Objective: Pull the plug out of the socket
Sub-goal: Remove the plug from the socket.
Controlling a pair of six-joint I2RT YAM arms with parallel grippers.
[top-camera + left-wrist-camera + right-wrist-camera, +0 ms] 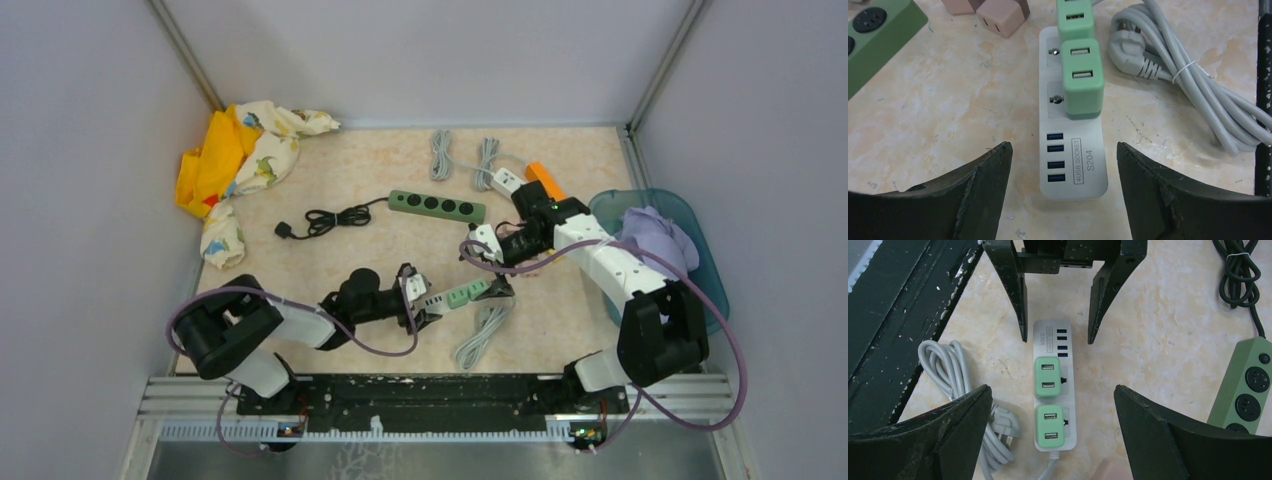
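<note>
A white power strip (1088, 170) lies on the table with two green plugs in its sockets, one nearer its USB end (1080, 82) and one behind (1075, 17). My left gripper (1063, 150) is open, low at the USB end, with a finger on either side and not touching. In the right wrist view the strip (1048, 337) and both plugs (1046, 378) (1050, 426) lie below my open, empty right gripper (1052, 390). The left gripper (1057, 339) faces it there. From the top, the strip (462, 293) lies between the left gripper (425, 298) and the right gripper (495, 275).
The strip's coiled grey cable (483, 335) lies beside it. A green power strip (436, 205) with a black cord (325, 220) lies further back. Pink adapters (998, 12) sit near the strip. A teal basin (700, 255) stands at the right and a yellow cloth (235, 160) at the back left.
</note>
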